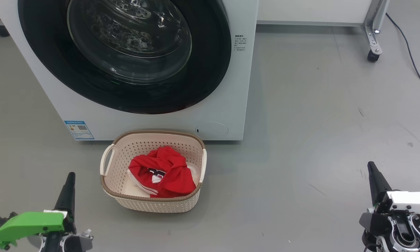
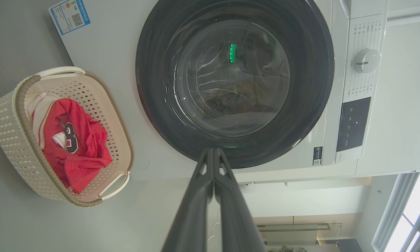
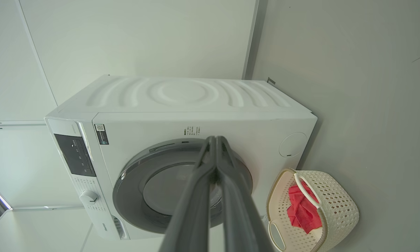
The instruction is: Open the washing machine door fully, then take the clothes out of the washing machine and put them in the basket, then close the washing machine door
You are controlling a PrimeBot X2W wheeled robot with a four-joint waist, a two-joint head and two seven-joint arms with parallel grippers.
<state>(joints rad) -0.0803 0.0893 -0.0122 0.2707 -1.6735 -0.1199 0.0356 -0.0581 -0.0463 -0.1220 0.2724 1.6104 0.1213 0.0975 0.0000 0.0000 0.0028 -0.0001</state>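
Note:
The white washing machine (image 1: 227, 87) stands ahead with its round black-rimmed door (image 1: 126, 52) lying flush against the front, closed. Red clothes (image 1: 162, 171) with white trim lie crumpled in the cream basket (image 1: 154, 203) on the floor just in front of the machine. My left gripper (image 1: 70, 175) rests at the lower left, shut and holding nothing, left of the basket. My right gripper (image 1: 371, 164) sits at the lower right, shut and holding nothing, well away from the basket. In the left wrist view the door (image 2: 234, 80), basket (image 2: 7, 122) and clothes (image 2: 73, 143) appear beyond the shut left gripper (image 2: 212, 150).
A wheeled metal frame leg (image 1: 372, 38) and a black cable (image 1: 411, 52) lie at the back right. Grey floor (image 1: 318, 122) stretches to the right of the machine. The right wrist view shows the machine (image 3: 196, 101), its control panel and dial (image 3: 89, 196), and a white wall.

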